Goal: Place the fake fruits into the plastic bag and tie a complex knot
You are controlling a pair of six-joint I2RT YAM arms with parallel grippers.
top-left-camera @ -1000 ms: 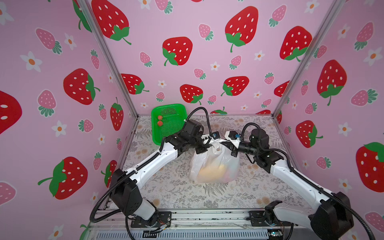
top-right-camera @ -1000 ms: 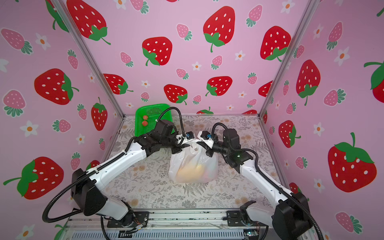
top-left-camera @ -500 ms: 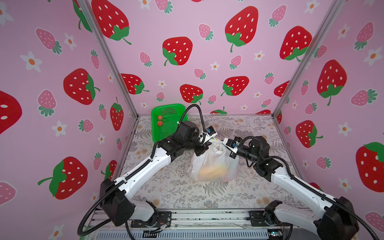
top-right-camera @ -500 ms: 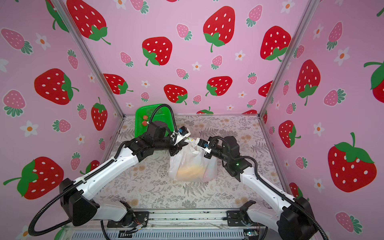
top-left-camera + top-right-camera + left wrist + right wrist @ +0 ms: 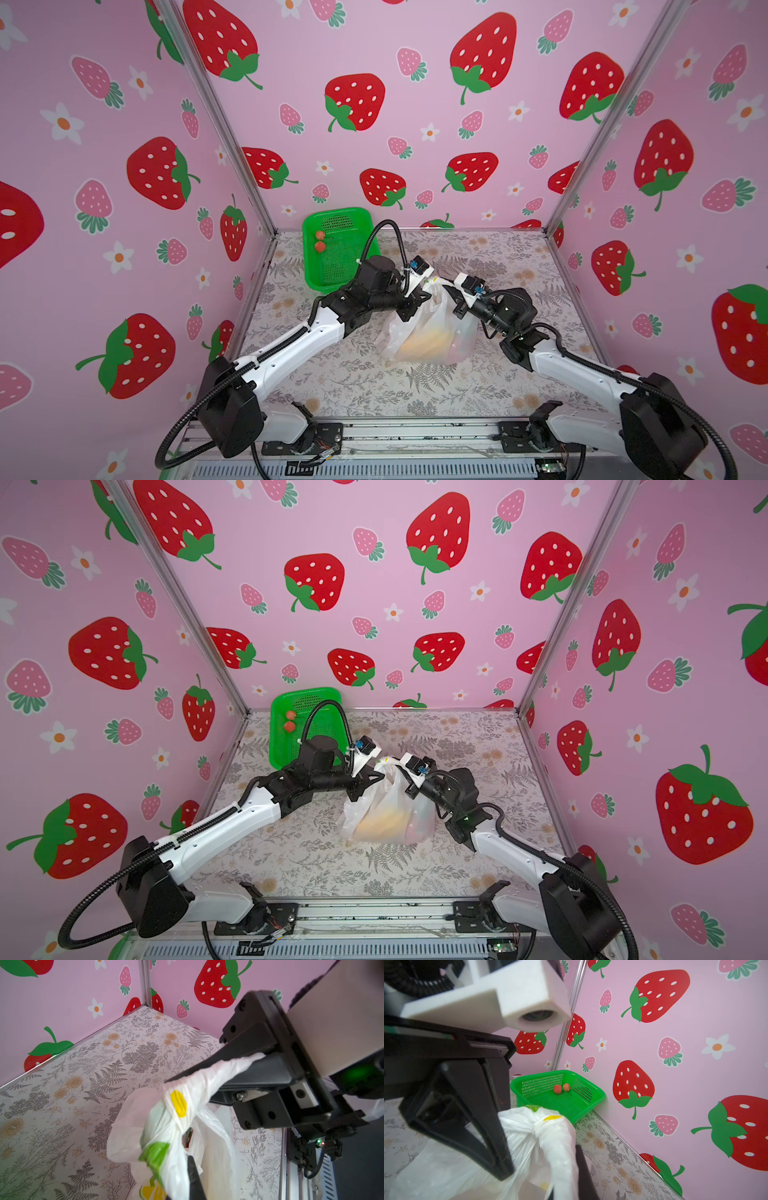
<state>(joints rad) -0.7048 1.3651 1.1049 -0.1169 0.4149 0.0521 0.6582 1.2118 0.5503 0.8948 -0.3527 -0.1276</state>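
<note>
between both grippers, bulging translucent bag

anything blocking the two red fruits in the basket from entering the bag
Yes: the top of the plastic bag is twisted shut, with the left claw and right claw clamped on it, leaving no visible opening for the two red fruits in the green basket.

Bag centre — basket behind it, left corner.
</note>
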